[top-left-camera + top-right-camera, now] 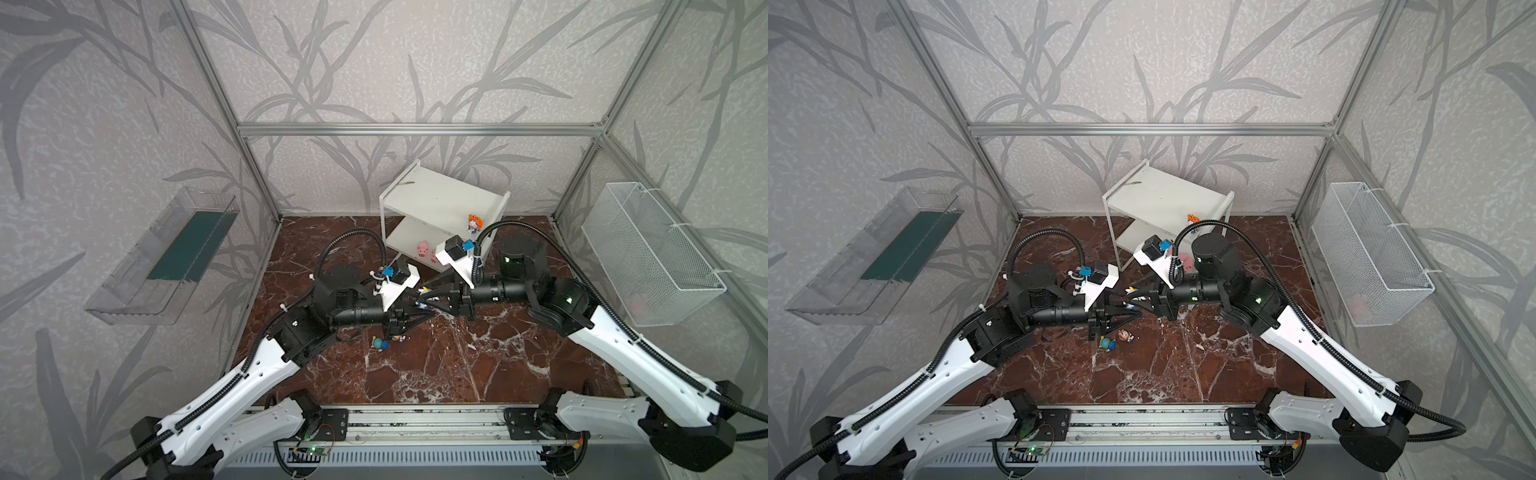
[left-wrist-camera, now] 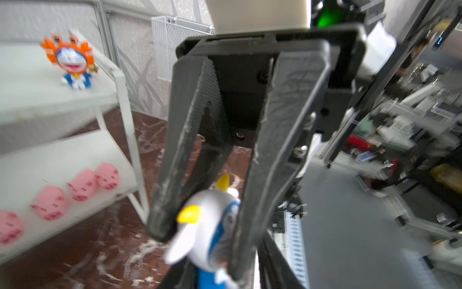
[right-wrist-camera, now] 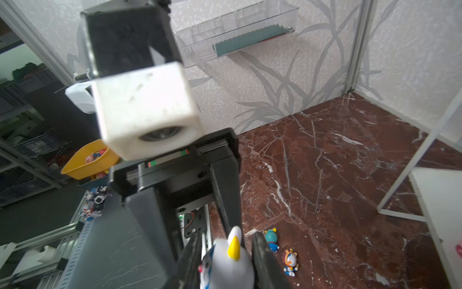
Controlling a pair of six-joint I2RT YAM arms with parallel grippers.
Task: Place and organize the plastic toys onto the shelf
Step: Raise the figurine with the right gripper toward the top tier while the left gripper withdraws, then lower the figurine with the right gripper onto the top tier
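Note:
Over the middle of the floor my two grippers meet tip to tip. My right gripper [image 3: 226, 265] [image 1: 422, 296] is shut on the white-gold figurine [image 3: 225, 260] [image 2: 207, 232]. My left gripper [image 2: 225, 272] [image 1: 426, 309] stands open around the figurine's blue body. The shelf [image 1: 440, 199] [image 2: 37, 95] stands at the back. An orange figurine [image 1: 473, 223] [image 2: 71, 60] stands on its top board. Several pink pigs [image 2: 83, 185] [image 1: 423, 249] line its lower board. A teal figurine [image 3: 271, 237] [image 1: 377, 343] and an orange-and-blue one [image 3: 290, 260] [image 1: 400, 338] lie on the floor, near the left gripper.
A clear plastic tray [image 1: 166, 257] hangs on the left wall and a white wire basket [image 1: 652, 253] on the right wall. The floor is dark red marble [image 1: 478, 365], fenced by aluminium frame posts [image 1: 266, 195].

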